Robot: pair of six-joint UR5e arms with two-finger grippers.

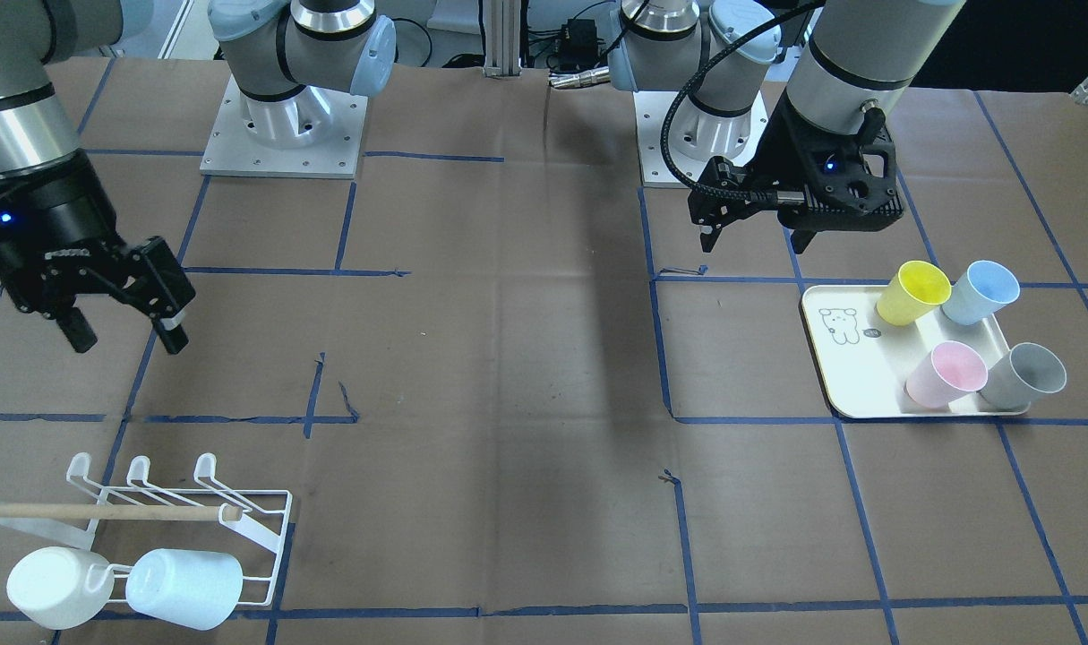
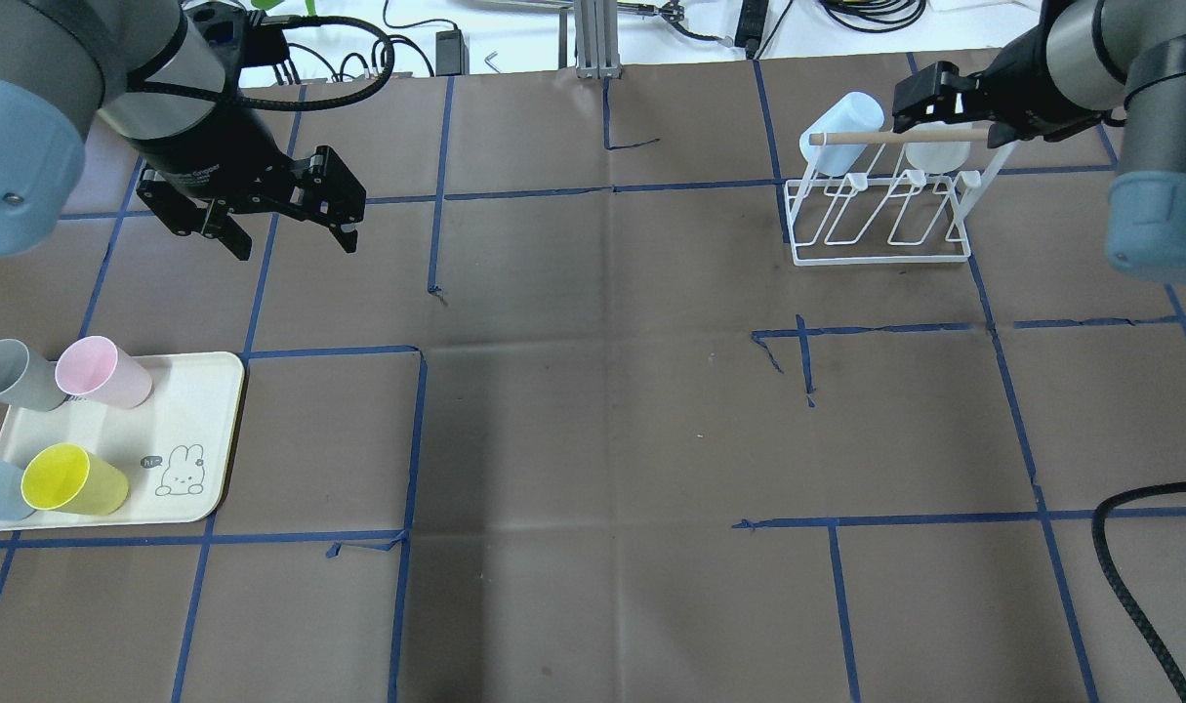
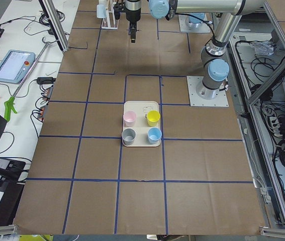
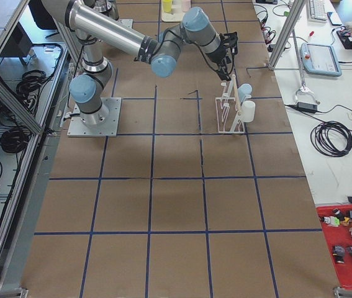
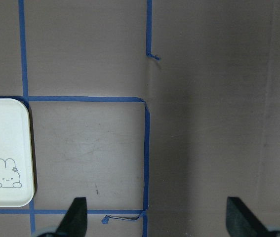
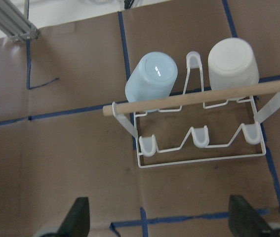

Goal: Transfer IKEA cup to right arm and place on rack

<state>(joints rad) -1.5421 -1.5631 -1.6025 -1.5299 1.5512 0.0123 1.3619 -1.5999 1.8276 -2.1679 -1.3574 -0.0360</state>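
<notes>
Lighting is even and diffuse, from above. The bench (image 2: 593, 410) paper is matte and free of glare; a broad soft shadow darkens its middle in the overhead and front-facing views. Small highlights sit on the upturned blue cup (image 6: 152, 74). The right end effector (image 6: 157, 224) fingertips (image 6: 78, 217) are slightly out of focus.

A cream tray (image 2: 207, 400) bearing a rabbit drawing (image 2: 183, 471) is set on the brown-papered bench (image 2: 593, 410), gridded with blue tape (image 2: 329, 351).
</notes>
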